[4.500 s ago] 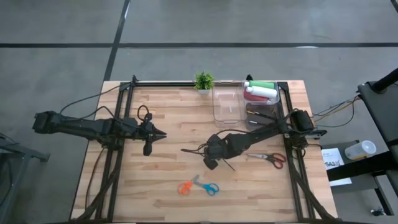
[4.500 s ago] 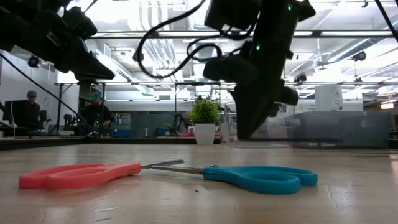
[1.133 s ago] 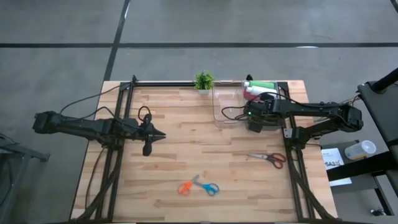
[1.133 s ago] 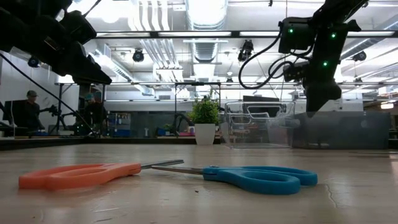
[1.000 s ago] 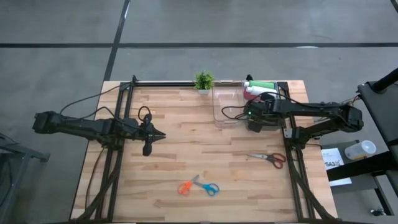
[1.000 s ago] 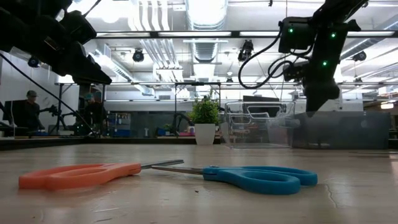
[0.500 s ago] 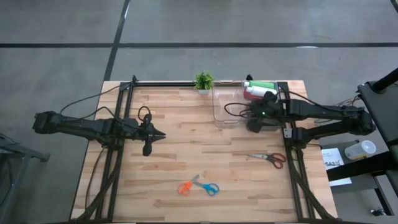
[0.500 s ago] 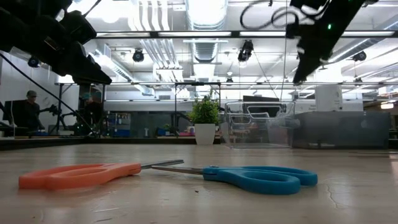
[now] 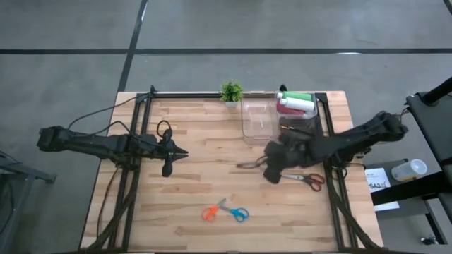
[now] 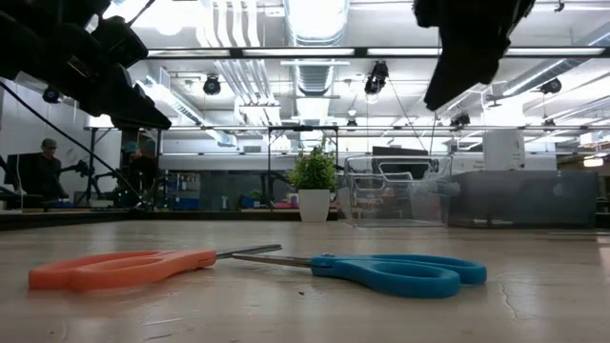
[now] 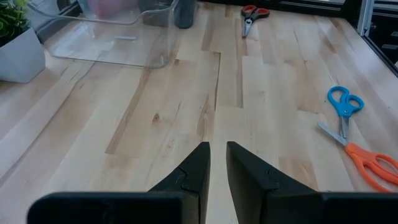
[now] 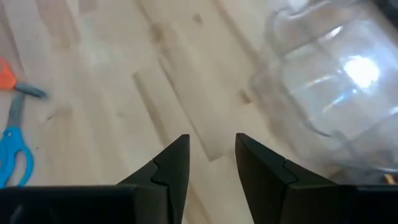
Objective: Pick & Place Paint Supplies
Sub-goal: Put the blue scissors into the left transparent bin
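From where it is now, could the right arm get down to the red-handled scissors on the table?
Probably yes. The right gripper hangs open and empty above bare wood, and the red-handled scissors lie flat beside it with nothing on or against them. The clear bin stands farther back, out of the way.

Paint bottles (image 9: 295,103) lying in bin (image 9: 246,125)

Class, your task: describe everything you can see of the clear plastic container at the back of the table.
The clear plastic container is a see-through, open-topped rectangular bin with rounded corners, standing upright on the wooden table near its far edge. It looks like thin rigid plastic and appears empty. The small potted plant stands just beside one corner; on the other side sits a second bin holding paint bottles. No gripper touches it. In the low view it shows as a transparent box behind the scissors.
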Available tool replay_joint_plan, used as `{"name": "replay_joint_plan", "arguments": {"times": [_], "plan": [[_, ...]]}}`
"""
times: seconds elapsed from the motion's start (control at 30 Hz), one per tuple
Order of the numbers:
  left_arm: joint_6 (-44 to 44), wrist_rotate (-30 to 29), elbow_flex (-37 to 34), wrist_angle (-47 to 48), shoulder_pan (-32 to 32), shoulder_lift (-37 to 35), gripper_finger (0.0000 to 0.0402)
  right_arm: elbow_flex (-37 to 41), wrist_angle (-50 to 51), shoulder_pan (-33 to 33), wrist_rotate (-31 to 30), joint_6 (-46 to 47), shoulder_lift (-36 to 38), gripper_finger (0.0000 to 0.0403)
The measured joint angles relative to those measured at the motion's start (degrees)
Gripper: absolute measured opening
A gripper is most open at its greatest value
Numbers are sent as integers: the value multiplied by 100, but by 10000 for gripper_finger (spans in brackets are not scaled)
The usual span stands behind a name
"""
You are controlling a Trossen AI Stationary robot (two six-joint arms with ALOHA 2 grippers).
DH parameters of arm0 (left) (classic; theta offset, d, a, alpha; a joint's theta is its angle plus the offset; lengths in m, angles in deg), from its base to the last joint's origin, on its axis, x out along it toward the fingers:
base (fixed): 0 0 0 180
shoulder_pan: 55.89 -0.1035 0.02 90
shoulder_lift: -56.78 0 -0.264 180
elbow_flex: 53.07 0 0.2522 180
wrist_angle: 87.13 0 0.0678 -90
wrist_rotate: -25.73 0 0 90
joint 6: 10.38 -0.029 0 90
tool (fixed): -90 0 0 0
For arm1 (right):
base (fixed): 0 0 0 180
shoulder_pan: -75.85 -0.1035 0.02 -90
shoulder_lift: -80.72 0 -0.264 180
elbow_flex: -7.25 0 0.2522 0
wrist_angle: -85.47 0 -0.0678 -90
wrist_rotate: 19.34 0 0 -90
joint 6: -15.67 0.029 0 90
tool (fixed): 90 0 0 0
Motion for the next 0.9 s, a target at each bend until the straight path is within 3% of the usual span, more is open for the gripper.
{"name": "replay_joint_plan", "arguments": {"times": [0.17, 0.47, 0.63, 0.9], "plan": [[-1, 0, 0, -2, -1, -2, 62, -885, 477, -357, -86, 801, -1172, 124], [1, 0, 0, 0, -2, 0, 62, -2618, 1591, -429, 737, 1261, -2865, 124], [-1, -2, 0, -2, -2, 0, 62, -3278, 2051, -425, 551, 1062, -3206, 124], [0, -2, 0, -2, -2, -2, 62, -3247, 2039, -507, 403, 1254, -3169, 124]]}}
